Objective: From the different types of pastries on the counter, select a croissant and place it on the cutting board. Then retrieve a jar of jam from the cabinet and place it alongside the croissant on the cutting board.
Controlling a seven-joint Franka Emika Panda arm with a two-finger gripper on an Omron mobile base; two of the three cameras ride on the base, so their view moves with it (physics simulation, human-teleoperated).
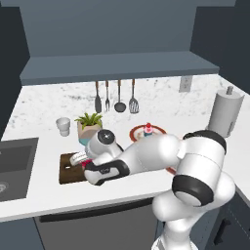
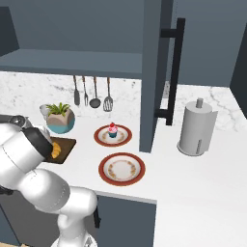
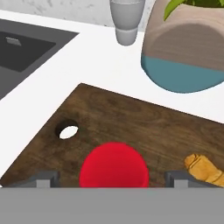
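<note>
At the bottom centre of my hand view I see the claw (image 3: 113, 179) spread either side of the red jar of jam (image 3: 113, 166), whether touching I cannot tell; the jar is over the cutting board (image 3: 131, 127), croissant (image 3: 204, 168) just beside it at lower right; beyond, on the desk (image 3: 98, 61), a plant pot (image 3: 188, 52) upper right, a white cup (image 3: 126, 19) top centre.

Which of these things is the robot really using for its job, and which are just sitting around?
For the job:
jar of jam, between the tips of the gripper
croissant
cutting board

Just sitting around:
cupcake on a plate
empty plate
potted plant
white cup
paper towel roll
hanging utensils
sink
</note>
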